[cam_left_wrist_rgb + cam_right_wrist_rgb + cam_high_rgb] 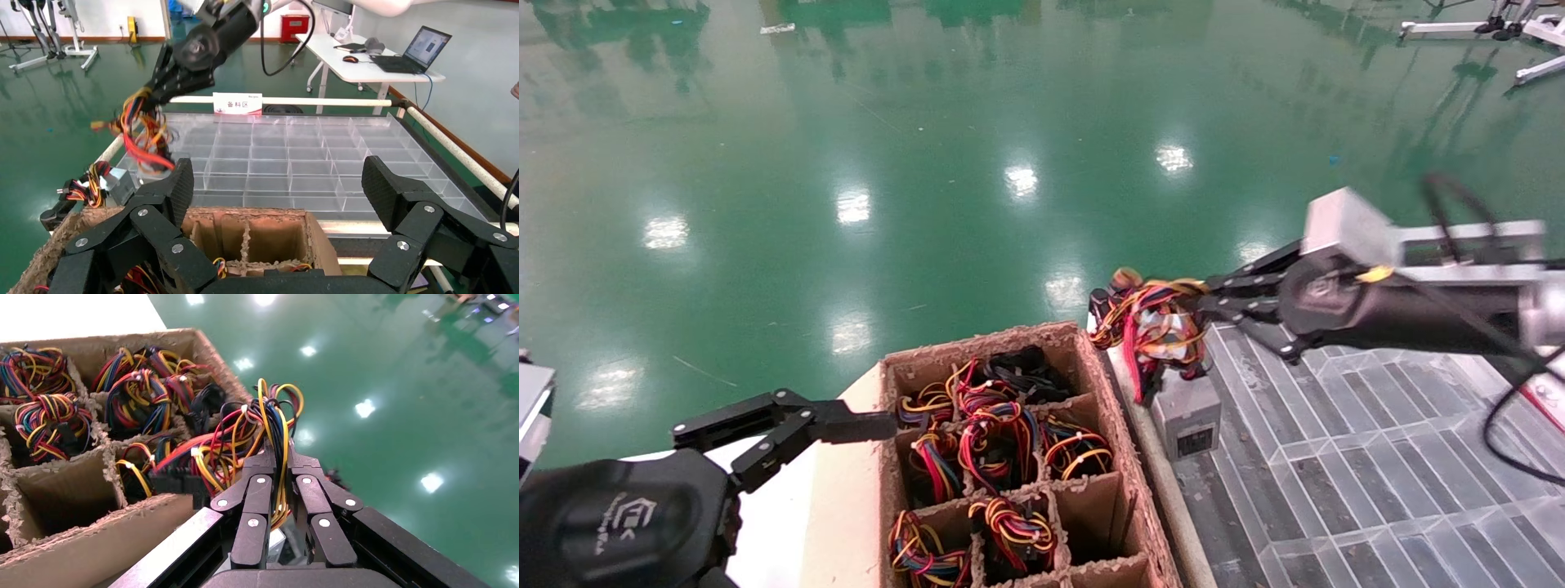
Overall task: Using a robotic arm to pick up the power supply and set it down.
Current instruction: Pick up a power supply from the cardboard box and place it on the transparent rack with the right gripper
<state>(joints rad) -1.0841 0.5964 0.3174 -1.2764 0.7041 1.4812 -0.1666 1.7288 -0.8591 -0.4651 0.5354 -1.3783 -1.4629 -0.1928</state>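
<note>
The power supply is a small grey box with a dark label, standing upright at the left edge of the clear tray. I cannot tell whether it rests there or hangs just above. Its loose red, yellow and orange wires rise to my right gripper, which is shut on them. In the right wrist view the gripper pinches the wire strands between its fingers. The left wrist view shows the same gripper with the tangle hanging under it. My left gripper is open beside the cardboard box.
A cardboard box with dividers holds several coloured wire bundles; some cells are empty. The clear gridded tray lies to its right. A tied wire loop with black plugs shows by the tray's far corner. Green floor lies beyond.
</note>
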